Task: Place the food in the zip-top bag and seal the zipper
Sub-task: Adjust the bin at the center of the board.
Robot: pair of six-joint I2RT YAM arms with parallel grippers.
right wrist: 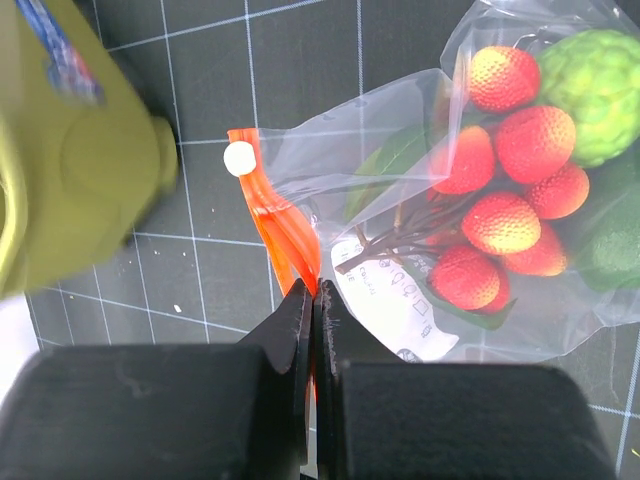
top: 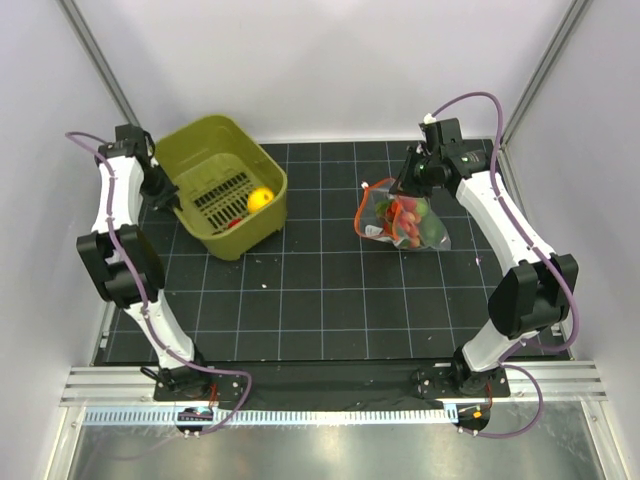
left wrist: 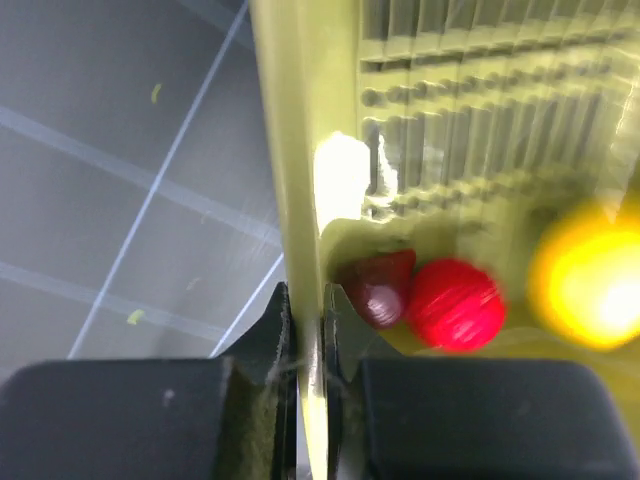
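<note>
The clear zip-top bag (top: 402, 222) lies on the dark mat at the right, holding red and green food (right wrist: 500, 220). Its mouth faces left, and the red-orange zipper (right wrist: 280, 225) gapes there. My right gripper (right wrist: 315, 295) is shut on the zipper strip at the bag's mouth. A yellow ball (top: 260, 198), a red ball (left wrist: 455, 303) and a dark red piece (left wrist: 380, 290) lie inside the olive-green basket (top: 215, 150). My left gripper (left wrist: 306, 310) is shut on the basket's left wall (left wrist: 300, 150), one finger inside and one outside.
The basket stands at the back left of the gridded mat, tilted toward the bag, about a hand's width of mat between them. A white slider tab (right wrist: 238, 158) sits at the far end of the zipper. Pale walls close in the sides.
</note>
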